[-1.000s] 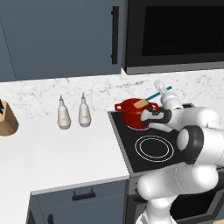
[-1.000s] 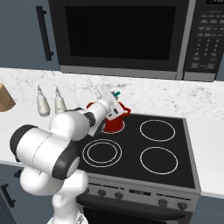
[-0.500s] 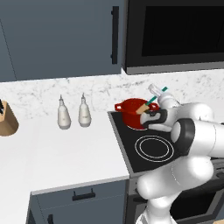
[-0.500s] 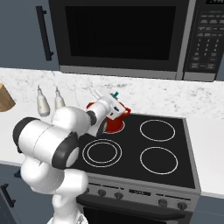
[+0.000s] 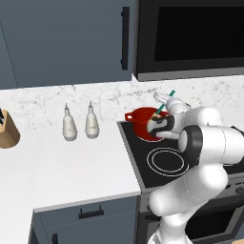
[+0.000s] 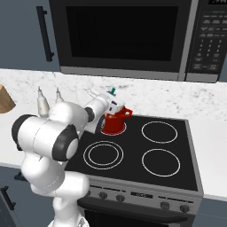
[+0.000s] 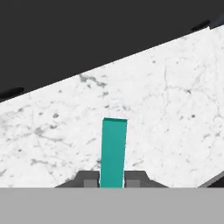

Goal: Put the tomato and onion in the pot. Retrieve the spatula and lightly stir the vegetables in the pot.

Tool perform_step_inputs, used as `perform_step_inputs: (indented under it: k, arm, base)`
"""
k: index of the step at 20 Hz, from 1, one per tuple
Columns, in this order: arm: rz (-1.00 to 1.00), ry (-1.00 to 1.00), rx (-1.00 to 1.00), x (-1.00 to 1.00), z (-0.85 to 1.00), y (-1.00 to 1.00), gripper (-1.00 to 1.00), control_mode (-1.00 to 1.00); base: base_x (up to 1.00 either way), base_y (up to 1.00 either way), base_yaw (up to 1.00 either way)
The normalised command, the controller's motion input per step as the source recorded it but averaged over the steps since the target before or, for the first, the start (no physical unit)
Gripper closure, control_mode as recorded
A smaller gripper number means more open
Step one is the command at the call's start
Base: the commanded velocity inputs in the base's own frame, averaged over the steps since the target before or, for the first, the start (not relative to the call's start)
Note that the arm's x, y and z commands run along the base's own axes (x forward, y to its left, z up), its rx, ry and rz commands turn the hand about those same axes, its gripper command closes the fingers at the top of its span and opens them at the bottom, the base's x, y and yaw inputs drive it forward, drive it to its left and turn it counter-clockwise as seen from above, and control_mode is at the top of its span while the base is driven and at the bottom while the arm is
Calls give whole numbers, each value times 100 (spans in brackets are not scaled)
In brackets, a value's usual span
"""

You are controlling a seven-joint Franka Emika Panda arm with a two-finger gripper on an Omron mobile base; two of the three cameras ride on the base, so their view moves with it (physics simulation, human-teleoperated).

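The red pot (image 5: 141,120) stands on the stove's back left burner, also seen as the pot (image 6: 116,125) behind my hand. My gripper (image 5: 161,116) hovers at the pot's right rim, shut on the spatula (image 5: 167,99), whose teal handle slants up and to the right. In the right base view the gripper (image 6: 111,104) sits just above the pot, with the spatula tip (image 6: 113,91) poking up. In the hand view the spatula handle (image 7: 113,148) rises between the fingertips (image 7: 89,180) of the gripper (image 7: 113,180). The spatula's head is partly visible; the tomato and the onion are hidden.
Two pale bottles (image 5: 69,125) (image 5: 92,122) stand on the white counter left of the stove, and a wooden knife block (image 5: 7,131) sits at the far left. A microwave (image 6: 128,37) hangs above the black cooktop (image 6: 153,155). A marble backsplash (image 7: 166,109) lies behind.
My hand has shifted slightly left toward the pot with the spatula still gripped. The pot has not moved.
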Motion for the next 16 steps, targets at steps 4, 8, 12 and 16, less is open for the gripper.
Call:
perform_step_inputs:
  k: [4,8,12,16]
  arm:
    - [0,-12,-12,23,-11,44,100,-100]
    - [0,-17,0,27,0,30,100,-100]
    - [0,-13,-2,41,-26,19,100,-100]
    - [-3,-6,-15,46,-65,1,100,-100]
  base:
    - [0,0,0]
    - [0,0,0]
    - [0,0,0]
    - [0,0,0]
